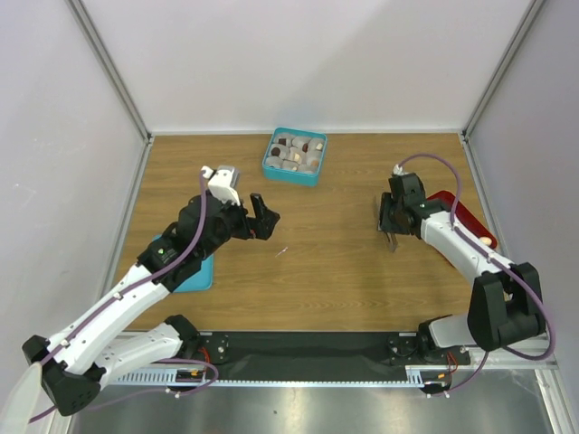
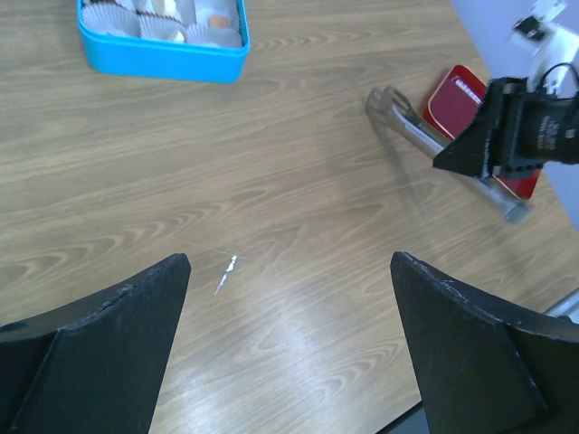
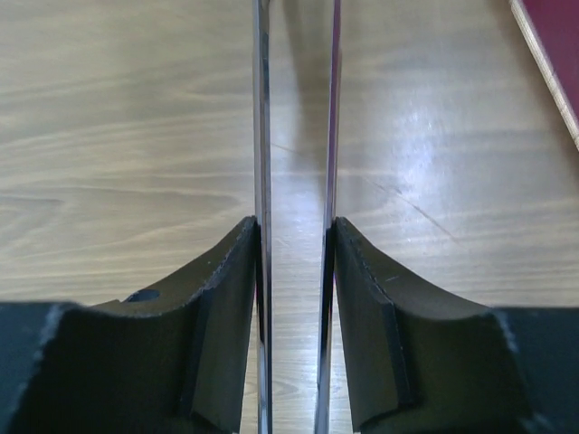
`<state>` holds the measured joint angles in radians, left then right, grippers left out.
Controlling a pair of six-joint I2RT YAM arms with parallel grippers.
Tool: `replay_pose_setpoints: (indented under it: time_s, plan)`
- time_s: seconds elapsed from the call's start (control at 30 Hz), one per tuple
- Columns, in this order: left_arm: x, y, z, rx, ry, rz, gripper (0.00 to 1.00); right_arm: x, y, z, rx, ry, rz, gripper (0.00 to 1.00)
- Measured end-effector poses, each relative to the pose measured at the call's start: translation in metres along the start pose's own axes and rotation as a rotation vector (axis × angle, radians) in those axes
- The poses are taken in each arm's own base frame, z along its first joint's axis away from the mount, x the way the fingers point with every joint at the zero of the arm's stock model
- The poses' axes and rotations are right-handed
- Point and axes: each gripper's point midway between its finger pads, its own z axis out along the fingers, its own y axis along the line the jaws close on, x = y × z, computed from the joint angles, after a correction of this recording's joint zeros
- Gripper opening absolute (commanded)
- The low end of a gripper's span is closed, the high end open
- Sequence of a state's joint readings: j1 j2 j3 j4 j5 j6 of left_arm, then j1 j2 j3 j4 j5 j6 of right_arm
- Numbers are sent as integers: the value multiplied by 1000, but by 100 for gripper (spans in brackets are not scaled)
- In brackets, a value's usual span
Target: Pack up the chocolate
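- The left gripper (image 2: 289, 264) hangs over the brown wooden tabletop (image 1: 344, 271). Its black fingers (image 2: 99, 344) are spread as wide as they go, holding and touching nothing.
- Just ahead of it, in line with the gap between those fingers, a tiny white scrap (image 2: 226, 269) lies on the wood.
- The right gripper (image 3: 296, 237), well off to the left gripper's right, is partly closed on long metal tweezers (image 3: 262, 127). Each pad presses one blade. The blades run straight ahead, side by side with a gap between them.
- A flat red tray (image 3: 554, 45) lies ahead and to the right of the right gripper.
- At the back of the table stands the teal rectangular box (image 1: 291, 176). It holds whitish crinkled paper cups (image 2: 109, 16), with small rounded dark and pale chocolate (image 1: 282, 142) in several of them. No long axis or heading can be made out.
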<state>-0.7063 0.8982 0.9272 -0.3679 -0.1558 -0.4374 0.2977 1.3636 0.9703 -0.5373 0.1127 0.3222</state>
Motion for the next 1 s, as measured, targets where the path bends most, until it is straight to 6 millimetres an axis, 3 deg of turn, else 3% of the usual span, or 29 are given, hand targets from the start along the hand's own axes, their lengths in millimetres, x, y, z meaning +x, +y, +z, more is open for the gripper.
replay_pose_setpoints:
  time_s: [0.2, 0.5, 0.77, 1.0]
  plan:
    - [12, 3, 3, -4, 25, -12, 100, 26, -11, 28, 40, 46, 29, 43]
    - [8, 3, -1, -1, 6, -14, 100, 51, -19, 59, 87, 109, 57, 46]
    - [10, 5, -3, -2, 2, -5, 100, 52, -15, 66, 90, 99, 44, 48]
    - [6, 9, -5, -18, -16, 3, 100, 66, 13, 59, -7, 107, -39, 49]
